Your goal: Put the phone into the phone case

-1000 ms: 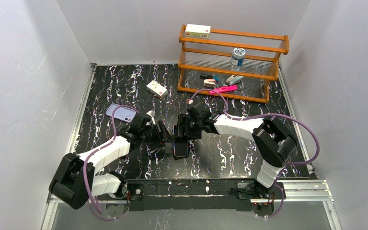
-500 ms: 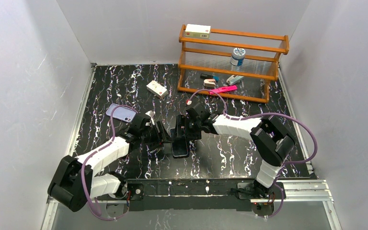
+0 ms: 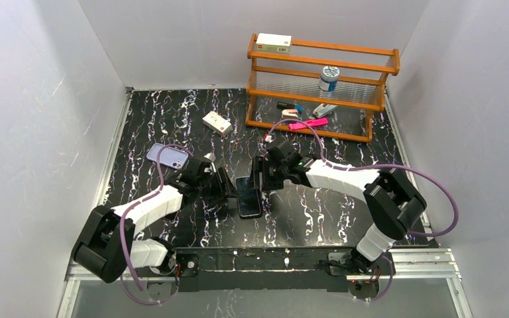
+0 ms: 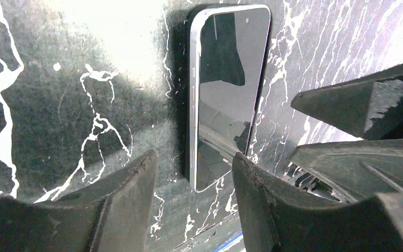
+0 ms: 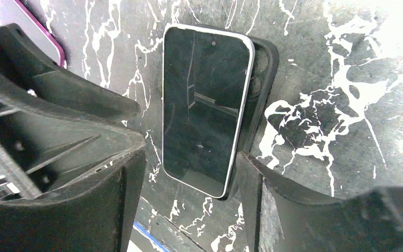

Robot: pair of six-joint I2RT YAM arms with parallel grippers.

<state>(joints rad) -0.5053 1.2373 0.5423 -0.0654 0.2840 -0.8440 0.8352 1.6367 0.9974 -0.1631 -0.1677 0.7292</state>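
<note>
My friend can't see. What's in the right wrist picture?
The phone lies screen up on a black slab, its near end between the fingers of the open right claw. A purple phone case corner peeks in top left.

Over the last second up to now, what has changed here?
The right tool drew back to the right, uncovering the far end of the phone, and its elbow swung outward. The left tool barely shifted. Both tools are open, holding nothing. The phone shifted slightly to the left; the phone case and the rack stayed put.
</note>
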